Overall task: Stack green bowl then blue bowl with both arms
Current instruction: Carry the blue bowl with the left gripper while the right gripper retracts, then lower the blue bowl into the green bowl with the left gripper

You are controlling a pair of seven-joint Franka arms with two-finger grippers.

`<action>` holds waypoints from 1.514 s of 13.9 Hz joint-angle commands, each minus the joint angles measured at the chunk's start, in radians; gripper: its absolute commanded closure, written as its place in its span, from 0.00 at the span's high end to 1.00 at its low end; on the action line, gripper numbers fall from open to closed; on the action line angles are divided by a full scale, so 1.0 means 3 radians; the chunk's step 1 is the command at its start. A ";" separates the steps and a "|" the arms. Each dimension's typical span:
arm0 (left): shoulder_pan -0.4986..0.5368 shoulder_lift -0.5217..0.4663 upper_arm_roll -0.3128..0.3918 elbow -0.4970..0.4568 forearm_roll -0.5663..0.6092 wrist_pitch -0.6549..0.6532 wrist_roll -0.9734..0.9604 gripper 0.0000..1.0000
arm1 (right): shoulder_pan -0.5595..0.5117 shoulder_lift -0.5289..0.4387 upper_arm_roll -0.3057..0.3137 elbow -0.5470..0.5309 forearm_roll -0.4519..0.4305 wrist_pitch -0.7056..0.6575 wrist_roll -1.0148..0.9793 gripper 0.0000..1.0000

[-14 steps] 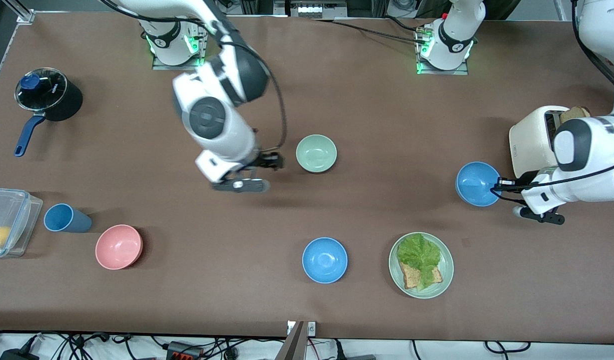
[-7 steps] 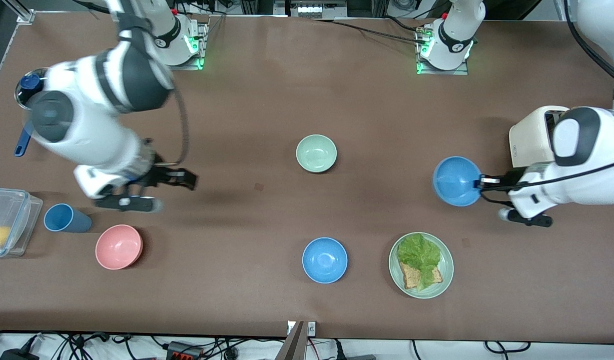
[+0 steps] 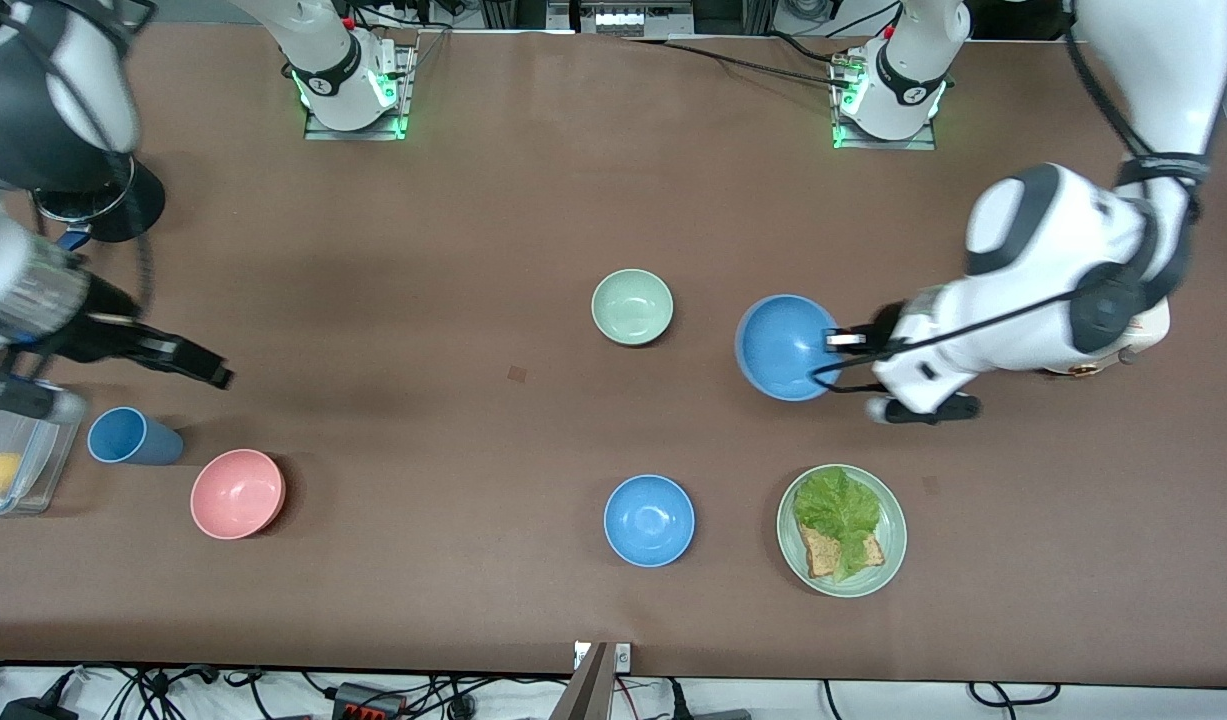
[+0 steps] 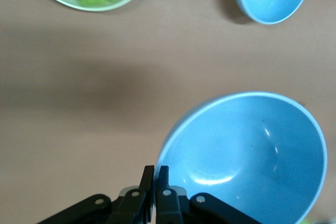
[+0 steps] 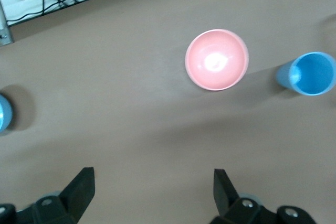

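Moved since before: blue bowl [image 3: 785, 346] carried from beside the toaster toward the middle, right arm swung away to its own end of the worktop [image 3: 533, 200]. Now held up by the left gripper [image 3: 835, 340], jaws pinched shut on the rim, just beside the green bowl [image 3: 632, 307], toward the left arm's end. Green bowl resting alone mid-worktop. Right gripper [image 5: 152, 187] still moving away with jaws wide open, holding nothing, above the pink bowl [image 5: 217, 60] and blue cup [image 5: 310, 74].

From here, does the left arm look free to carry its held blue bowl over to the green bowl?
Probably yes. The left end effector, shut on the sky-blue plastic bowl, is beside the pale sage-green plastic bowl, with only bare table between them.
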 commanded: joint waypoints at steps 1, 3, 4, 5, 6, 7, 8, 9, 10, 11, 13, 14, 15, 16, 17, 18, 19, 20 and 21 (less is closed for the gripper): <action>-0.0243 -0.0020 -0.0027 -0.0165 -0.0009 0.0347 -0.0792 0.00 | -0.0458 -0.0189 0.0384 -0.0061 -0.0242 -0.0052 -0.0292 1.00; -0.0427 -0.0142 -0.0022 -0.0426 0.0017 0.0613 -0.1167 0.00 | -0.0720 -0.0256 0.0527 -0.0061 -0.0252 -0.0108 -0.0584 1.00; -0.0438 -0.0203 -0.0027 -0.0554 0.0017 0.0756 -0.1280 0.00 | -0.0751 -0.0277 0.0513 -0.0061 -0.0263 -0.0199 -0.0696 1.00; -0.0463 -0.0254 -0.0067 -0.0687 0.0022 0.0894 -0.1428 0.00 | -0.0742 -0.0297 0.0497 -0.0061 -0.0278 -0.0251 -0.0794 1.00; -0.0529 -0.0295 -0.0088 -0.0830 0.0022 0.1083 -0.1597 0.00 | -0.0736 -0.0318 0.0492 -0.0066 -0.0283 -0.0267 -0.0810 1.00; -0.0581 -0.0306 -0.0093 -0.0907 0.0027 0.1181 -0.1710 0.00 | -0.0721 -0.0313 0.0477 -0.0061 -0.0278 -0.0292 -0.0805 1.00; -0.0647 -0.0306 -0.0088 -0.0974 0.0027 0.1263 -0.1812 0.00 | -0.0680 -0.0313 0.0401 -0.0066 -0.0273 -0.0292 -0.0820 1.00; -0.0668 -0.0306 -0.0093 -0.1010 0.0027 0.1289 -0.1879 0.00 | -0.0554 -0.0313 0.0228 -0.0061 -0.0268 -0.0287 -0.0820 1.00; -0.0709 -0.0306 -0.0093 -0.1056 0.0027 0.1314 -0.1940 0.00 | -0.0441 -0.0313 0.0105 -0.0066 -0.0242 -0.0282 -0.0810 1.00; -0.0770 -0.0311 -0.0093 -0.1117 0.0027 0.1396 -0.2027 0.00 | -0.0435 -0.0328 0.0093 -0.0097 -0.0237 -0.0292 -0.0800 1.00; -0.0842 -0.0311 -0.0088 -0.1240 0.0032 0.1483 -0.2079 0.00 | -0.0440 -0.0338 0.0103 -0.0102 -0.0237 -0.0323 -0.0795 1.00; -0.0847 -0.0311 -0.0088 -0.1296 0.0032 0.1539 -0.2079 0.00 | -0.0440 -0.0343 0.0098 -0.0102 -0.0237 -0.0369 -0.0795 1.00; -0.0852 -0.0311 -0.0088 -0.1372 0.0032 0.1636 -0.2079 0.00 | -0.0440 -0.0379 0.0098 -0.0117 -0.0237 -0.0399 -0.0800 1.00; -0.0852 -0.0316 -0.0088 -0.1449 0.0032 0.1728 -0.2079 0.00 | -0.0440 -0.0425 0.0098 -0.0219 -0.0252 -0.0379 -0.0800 1.00; -0.0872 -0.0316 -0.0088 -0.1516 0.0032 0.1805 -0.2084 0.00 | -0.0440 -0.0491 0.0098 -0.0326 -0.0252 -0.0349 -0.0810 1.00; -0.0933 -0.0316 -0.0088 -0.1572 0.0032 0.1871 -0.2114 0.00 | -0.0440 -0.0542 0.0098 -0.0439 -0.0258 -0.0293 -0.0815 1.00; -0.0954 -0.0311 -0.0088 -0.1613 0.0052 0.1948 -0.2170 0.00 | -0.0435 -0.0558 0.0098 -0.0500 -0.0263 -0.0242 -0.0830 1.00; -0.0954 -0.0311 -0.0088 -0.1649 0.0123 0.1989 -0.2196 0.00 | -0.0430 -0.0568 0.0098 -0.0542 -0.0268 -0.0226 -0.0835 1.00; -0.0954 -0.0311 -0.0088 -0.1675 0.0149 0.2020 -0.2232 0.00 | -0.0424 -0.0573 0.0098 -0.0582 -0.0273 -0.0201 -0.0835 1.00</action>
